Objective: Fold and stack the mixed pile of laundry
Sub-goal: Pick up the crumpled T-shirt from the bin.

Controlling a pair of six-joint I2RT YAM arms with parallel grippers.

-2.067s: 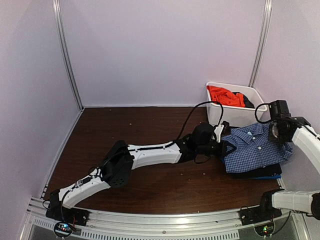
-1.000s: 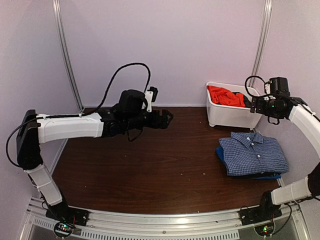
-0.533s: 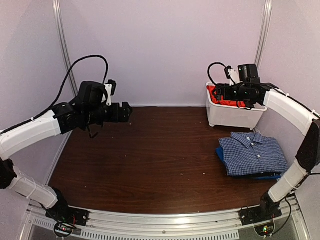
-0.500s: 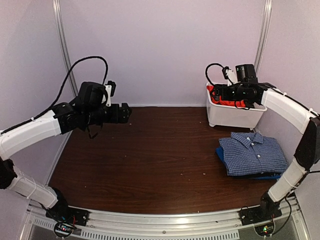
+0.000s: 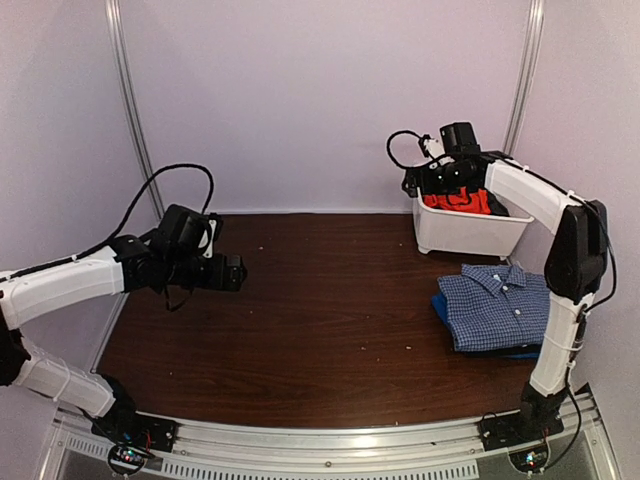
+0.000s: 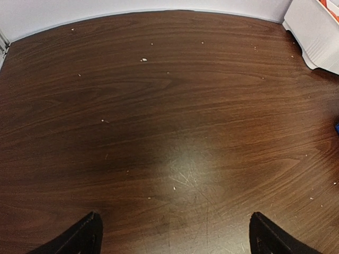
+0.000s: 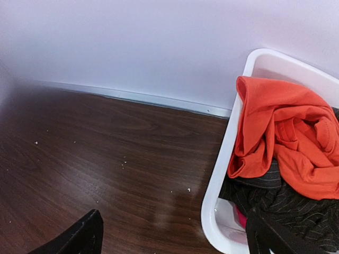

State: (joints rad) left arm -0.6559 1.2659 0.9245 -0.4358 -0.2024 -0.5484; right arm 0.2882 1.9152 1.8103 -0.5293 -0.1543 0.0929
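From above, the left gripper (image 5: 232, 272) hangs over the left part of the brown table (image 5: 310, 330), well apart from any cloth. The right gripper (image 5: 411, 183) is held high at the far left corner of the white tub (image 5: 465, 232), which stands at the far right of the table. An orange T-shirt (image 5: 458, 200) lies heaped in the tub. In front of the tub, the blue-and-white checked shirt (image 5: 505, 308) lies folded flat, collar toward the tub, on top of a blue piece (image 5: 440, 304) whose edge peeks out at its left. In the left wrist view, the 2 fingers (image 6: 83, 238) stand wide apart with nothing between them, above bare wood flecked with pale crumbs; a corner of the tub shows at the upper right. In the right wrist view, that gripper's 2 fingers (image 7: 271, 239) are likewise spread and empty, one over the table and one over the dark cloth just inside the tub's rim. Inside the tub, the orange T-shirt is crumpled on top of a black striped piece (image 7: 278, 203), with a scrap of pink cloth (image 7: 241, 218) below, against the tub wall.
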